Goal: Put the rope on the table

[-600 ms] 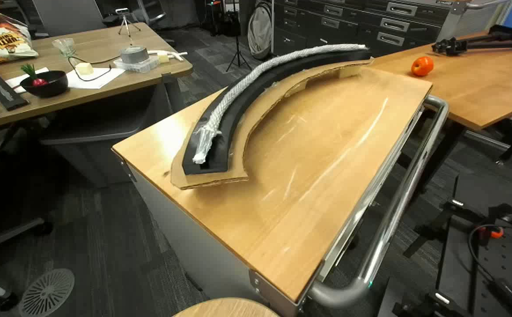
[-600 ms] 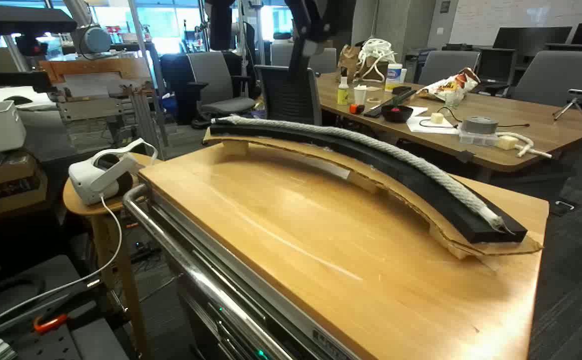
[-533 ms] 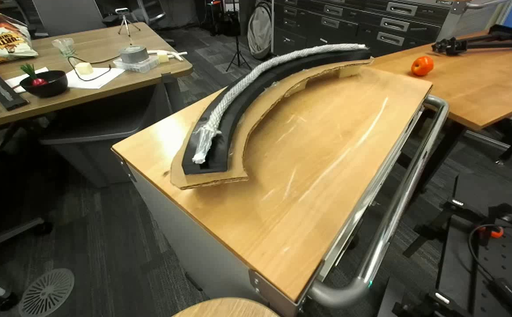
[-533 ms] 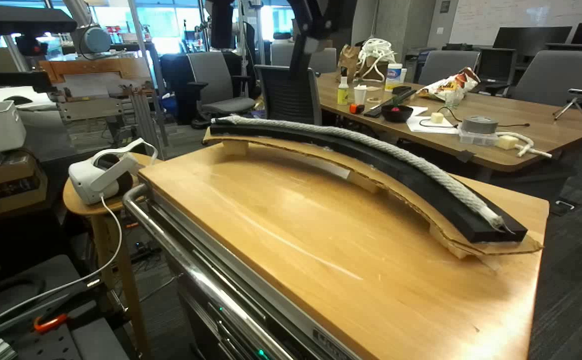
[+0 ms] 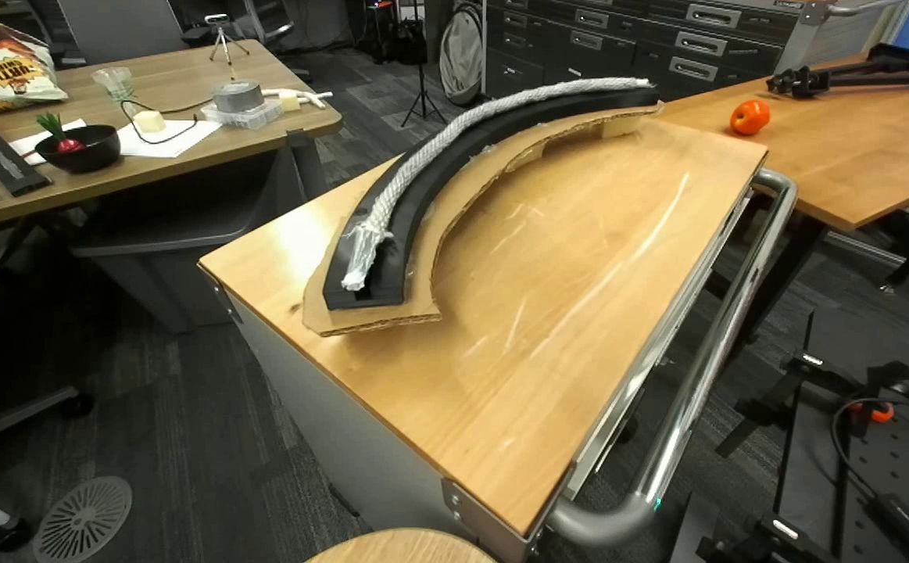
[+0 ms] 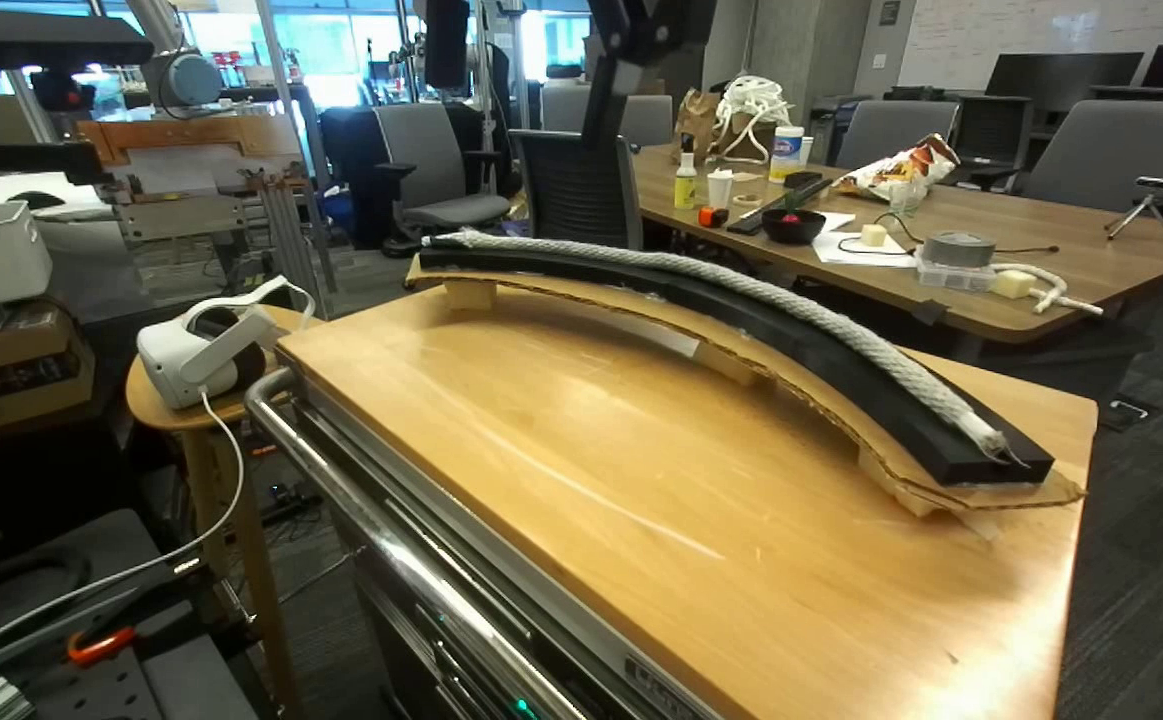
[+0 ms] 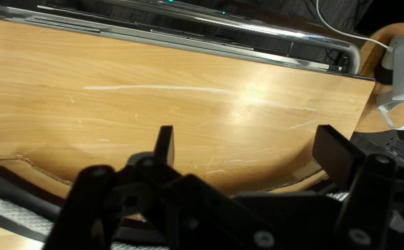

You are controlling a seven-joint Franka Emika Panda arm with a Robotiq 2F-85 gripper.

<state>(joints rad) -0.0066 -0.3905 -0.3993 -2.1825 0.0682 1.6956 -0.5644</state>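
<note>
The rope (image 5: 401, 181) is a thick grey-white braided cord. It lies along the top of a curved black tray (image 5: 437, 173) on a cardboard base (image 5: 423, 277), in both exterior views (image 6: 863, 346). Its near end is wrapped in clear tape. The light wooden table (image 5: 548, 266) stands under the cardboard. In the wrist view my gripper (image 7: 247, 139) is open and empty, above the table top; part of the rope (image 7: 23, 217) shows at lower left, and my gripper hides most of its middle. In an exterior view, only a dark part of my gripper (image 6: 609, 95) shows, high above the tray.
A metal tube rail (image 5: 700, 375) runs along the table's long side. A white headset (image 6: 191, 355) with a cable sits on a stool beside the table. A tomato (image 5: 749, 117) is on the adjoining wooden table. A cluttered desk (image 5: 282, 129) stands behind.
My gripper has barely moved in an exterior view. The rope, tray and table have not moved.
</note>
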